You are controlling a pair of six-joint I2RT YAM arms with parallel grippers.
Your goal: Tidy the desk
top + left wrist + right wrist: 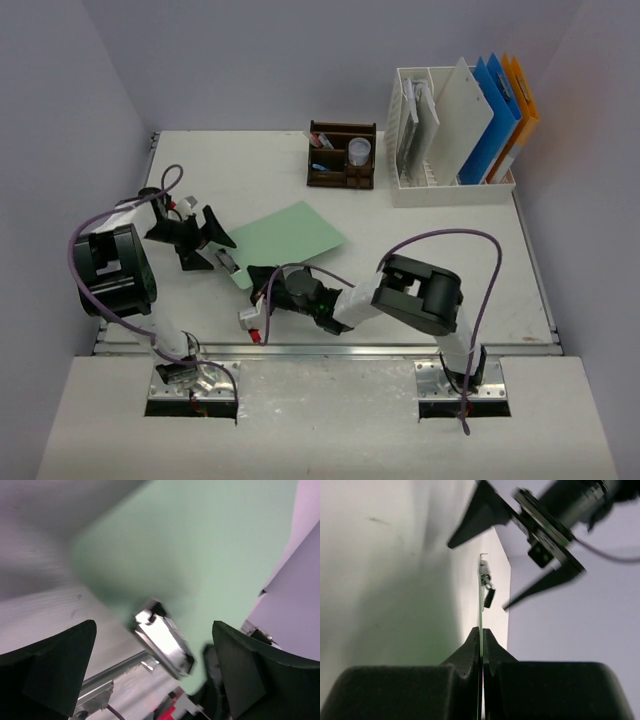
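While the right end effector [481, 632] clamps the green clipboard [295, 238] by its edge, the left end effector [210, 245] hangs released, the metal clip [162, 640] just ahead of it.

We are pinching a thin board [480, 617], seen edge-on, between our right jaws. A metal clip [486, 580] is sitting at its far end. Beyond it, the left jaws are spreading wide over the pale surface [385, 580].

Plain grey walls [250, 60] w/ even light
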